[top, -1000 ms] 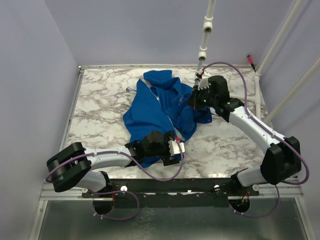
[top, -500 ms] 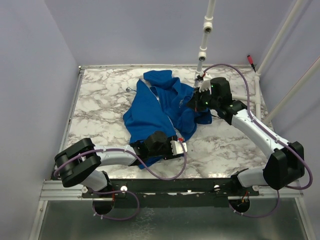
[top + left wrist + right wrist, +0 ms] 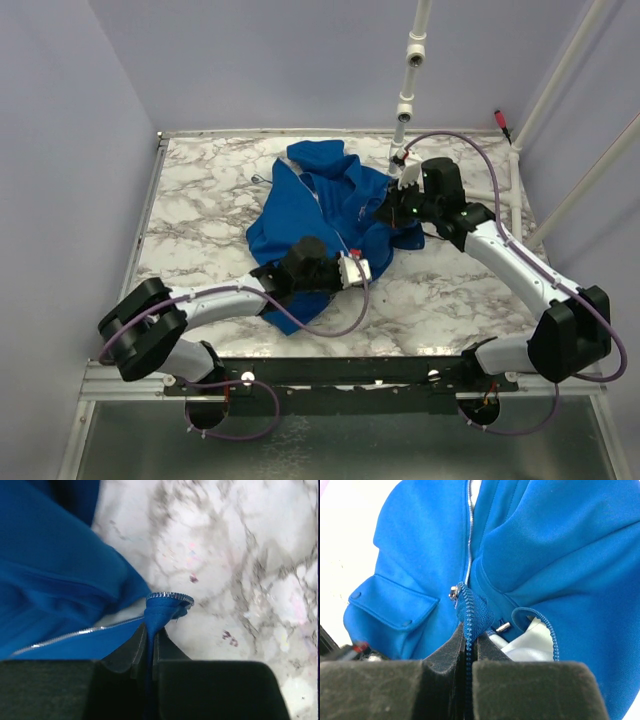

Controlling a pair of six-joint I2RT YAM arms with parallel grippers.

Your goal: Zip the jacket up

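Note:
The blue jacket (image 3: 315,215) lies crumpled in the middle of the marble table (image 3: 200,200). My left gripper (image 3: 325,272) is at its near hem, shut on a fold of blue fabric (image 3: 162,607) that ends in zipper teeth (image 3: 65,636). My right gripper (image 3: 390,212) is at the jacket's far right side, shut on a blue zipper edge (image 3: 470,607). Just past its fingertips sits the metal slider (image 3: 453,593). Pale lining (image 3: 525,647) shows to the right, and a snap pocket flap (image 3: 395,605) to the left.
A white pipe post (image 3: 410,70) rises at the table's back edge, just behind the right wrist. A slanted white pole with a red-and-black tool beside it stands at the back right. Purple walls close in the left side and back. Bare marble (image 3: 240,555) lies right of the hem.
The left gripper went from wide open to shut on the jacket's near hem and drew away from the table's near edge. The right gripper stayed shut and barely moved.

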